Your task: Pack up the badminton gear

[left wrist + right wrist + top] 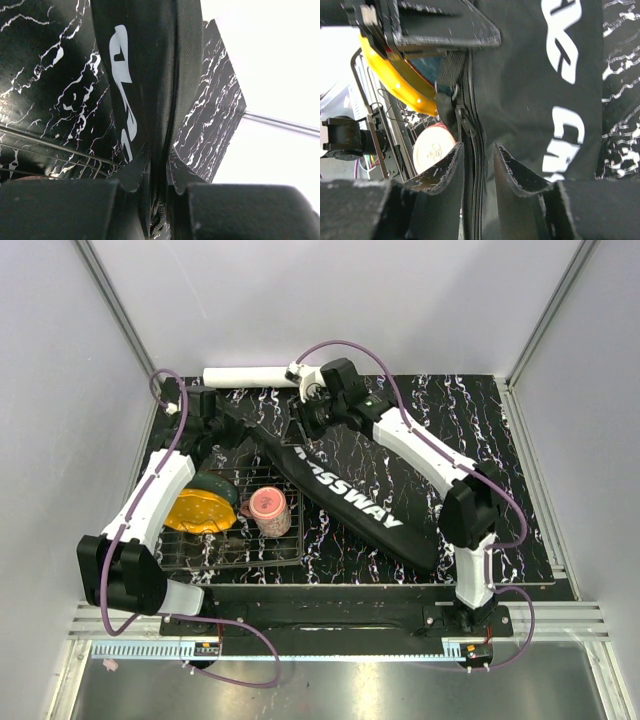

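The long black "CROSSWAY" bag (350,500) lies diagonally across the mat. My left gripper (213,422) is shut on the bag's far-left end, and its fabric edge (150,75) is pinched between the jaws (159,172). My right gripper (312,418) is over the bag's upper part. Its jaws (479,155) stand narrowly apart and are opening at the zipper seam (470,125). The white tube (250,375) lies at the back by the wall. Rackets and shuttlecocks are out of view.
A wire rack (240,552) at front left holds the yellow-black object (200,508) and the pink cup (269,510). Both also show in the right wrist view, the yellow object (395,80) and the cup (432,150). White walls stand on three sides.
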You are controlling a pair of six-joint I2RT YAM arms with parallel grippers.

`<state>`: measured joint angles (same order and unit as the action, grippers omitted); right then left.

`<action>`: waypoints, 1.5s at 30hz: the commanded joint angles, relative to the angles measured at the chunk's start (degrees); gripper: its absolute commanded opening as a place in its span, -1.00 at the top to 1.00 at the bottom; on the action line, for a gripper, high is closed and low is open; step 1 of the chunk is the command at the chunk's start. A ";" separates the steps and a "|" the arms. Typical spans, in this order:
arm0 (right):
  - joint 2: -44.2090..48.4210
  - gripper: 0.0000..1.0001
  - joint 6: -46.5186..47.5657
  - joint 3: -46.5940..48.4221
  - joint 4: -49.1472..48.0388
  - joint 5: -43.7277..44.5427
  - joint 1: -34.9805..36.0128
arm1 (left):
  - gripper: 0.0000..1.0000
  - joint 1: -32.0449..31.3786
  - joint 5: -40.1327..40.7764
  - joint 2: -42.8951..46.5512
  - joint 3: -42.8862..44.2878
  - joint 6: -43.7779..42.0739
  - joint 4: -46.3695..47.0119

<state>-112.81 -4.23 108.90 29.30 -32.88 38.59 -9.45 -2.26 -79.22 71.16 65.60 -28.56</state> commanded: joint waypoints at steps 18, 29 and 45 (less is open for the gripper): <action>-5.84 0.35 2.47 3.95 -2.67 -11.94 0.87 | 1.00 0.23 -7.41 2.58 -1.63 1.90 6.76; -7.42 0.37 3.61 3.95 -2.67 -10.54 1.84 | 1.00 0.31 -7.58 2.75 -1.46 2.42 6.85; -9.00 0.57 2.74 6.14 -2.32 -8.16 2.54 | 1.00 0.22 -7.49 2.93 -1.55 2.25 6.94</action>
<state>-121.08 -1.37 112.38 28.12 -42.37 40.10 -9.41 -6.11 -79.22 68.84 66.02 -26.87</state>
